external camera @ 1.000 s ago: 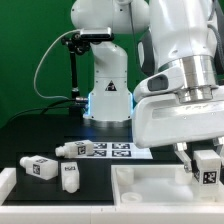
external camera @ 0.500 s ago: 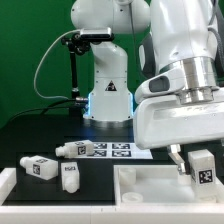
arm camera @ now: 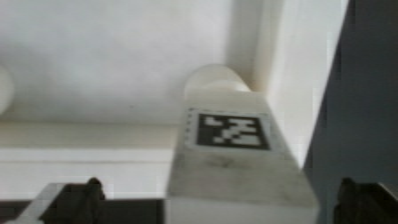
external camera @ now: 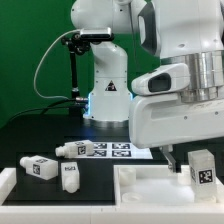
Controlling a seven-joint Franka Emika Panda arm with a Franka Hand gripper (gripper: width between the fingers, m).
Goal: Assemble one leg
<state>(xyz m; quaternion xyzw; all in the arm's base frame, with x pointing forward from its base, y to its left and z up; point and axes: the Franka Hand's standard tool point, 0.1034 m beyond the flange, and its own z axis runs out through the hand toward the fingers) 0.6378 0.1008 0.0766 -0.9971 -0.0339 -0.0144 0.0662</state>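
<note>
One leg (external camera: 203,168), a chunky white post with a square tag, stands upright at the exterior view's right, on the wide white tabletop piece (external camera: 150,186). In the wrist view this leg (arm camera: 231,150) lies between my two dark fingertips. My gripper (arm camera: 222,205) straddles it with a visible gap on each side, so the jaws are open and not touching it. One dark finger (external camera: 169,158) shows just left of the leg in the exterior view. Three more legs (external camera: 41,168) (external camera: 70,179) (external camera: 70,149) lie on the black table at the exterior view's left.
The marker board (external camera: 112,151) lies flat on the table in front of the robot base (external camera: 108,100). A white raised edge (external camera: 8,185) runs along the front left. A cable loops beside the base at the back left.
The hand has risen and shifted a little to the exterior view's left. The leg beneath it has moved slightly left too and stays upright. The three legs on the left have not moved.
</note>
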